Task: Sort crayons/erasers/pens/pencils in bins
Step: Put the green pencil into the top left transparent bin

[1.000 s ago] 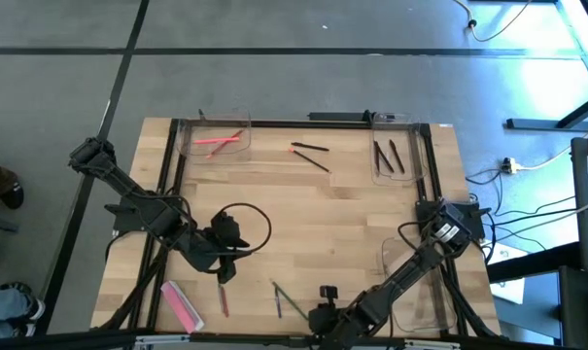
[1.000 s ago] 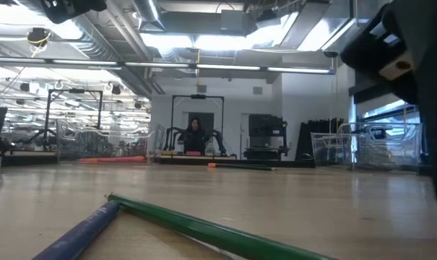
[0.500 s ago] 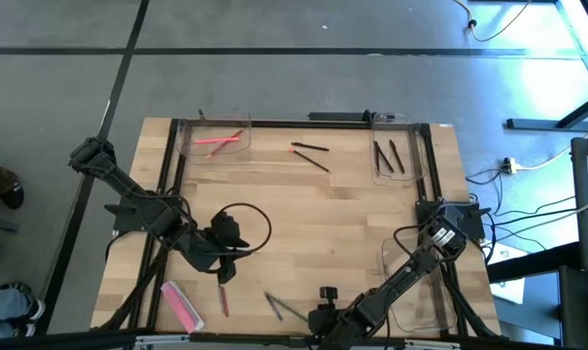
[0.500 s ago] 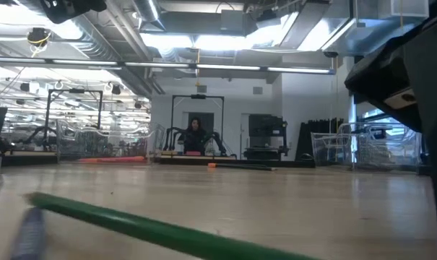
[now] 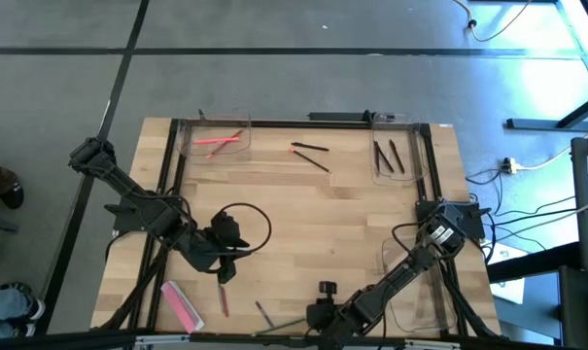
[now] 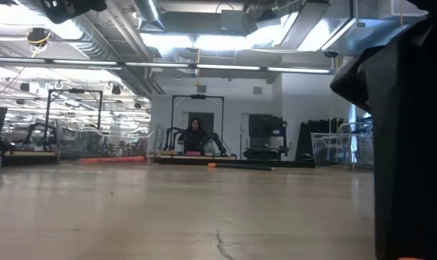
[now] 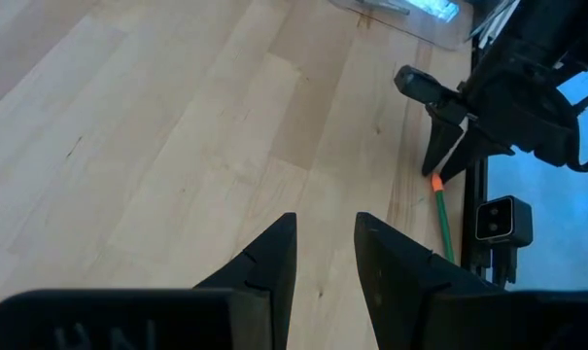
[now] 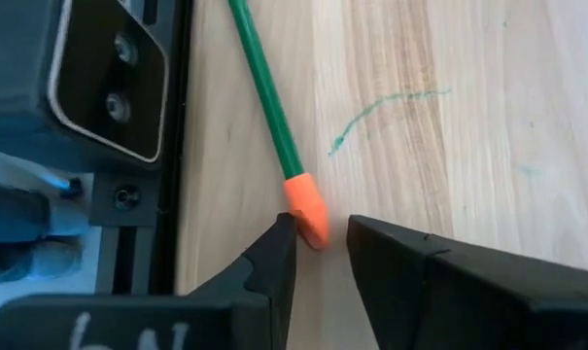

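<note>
The right gripper (image 8: 318,255) is down at the near edge of the table (image 5: 362,209), fingers slightly apart around the orange tip of the green pencil (image 8: 269,92) and not clamped on it. The pencil lies flat along the table's edge rail, just beside the low camera housing (image 8: 104,73).

The left gripper (image 7: 325,255) hovers over bare wood left of centre, jaws narrowly apart and empty.

From above, 2 crayons (image 5: 222,140) lie in the far-left bin (image 5: 192,146) and 2 pens (image 5: 389,155) in the far-right bin (image 5: 408,173). 2 further pens (image 5: 311,154) remain loose between them. A flat pink bar (image 5: 181,304), a red pencil (image 5: 223,300) and another pencil (image 5: 264,313) lie near the front edge. The near-right bin (image 5: 391,255) appears empty.

Risks, as judged:
- The grip sits at the very end of the pencil; closing there may let it pivot or slip out.
- The pencil may roll against the rail, out of reach.
- The fingers may strike the camera housing.
</note>
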Robot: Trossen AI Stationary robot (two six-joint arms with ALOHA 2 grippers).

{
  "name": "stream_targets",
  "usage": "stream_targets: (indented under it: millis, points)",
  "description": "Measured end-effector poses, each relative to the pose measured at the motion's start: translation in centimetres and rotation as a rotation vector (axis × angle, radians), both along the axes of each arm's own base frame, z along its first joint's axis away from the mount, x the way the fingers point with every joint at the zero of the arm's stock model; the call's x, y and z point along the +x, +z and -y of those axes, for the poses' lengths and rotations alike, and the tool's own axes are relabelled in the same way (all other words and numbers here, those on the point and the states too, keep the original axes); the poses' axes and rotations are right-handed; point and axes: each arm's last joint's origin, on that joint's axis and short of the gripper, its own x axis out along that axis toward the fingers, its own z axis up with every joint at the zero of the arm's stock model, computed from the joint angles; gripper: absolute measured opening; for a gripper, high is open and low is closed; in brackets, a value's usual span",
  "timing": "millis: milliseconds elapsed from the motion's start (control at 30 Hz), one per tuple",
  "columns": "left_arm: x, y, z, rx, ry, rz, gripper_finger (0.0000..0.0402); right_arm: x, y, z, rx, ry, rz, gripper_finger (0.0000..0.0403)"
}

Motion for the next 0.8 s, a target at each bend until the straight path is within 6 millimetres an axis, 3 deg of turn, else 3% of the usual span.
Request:
stream_targets:
  millis: [233,600,800]
  points:
    - [0.0,0.0,0.0,0.0,0.0,0.0,0.0098,0.13,-0.02,-0.07,-0.005,0.026,0.012,0.0096]
    - [0.0,0.0,0.01,0.0,0.0,0.0,0.0098,0.34,-0.18,0.06,-0.004,0.081,-0.009,0.003]
    - [-0.01,0.0,0.01,0.0,0.0,0.0,0.0098,0.55,-0.24,0.23,0.008,0.081,-0.017,0.0022]
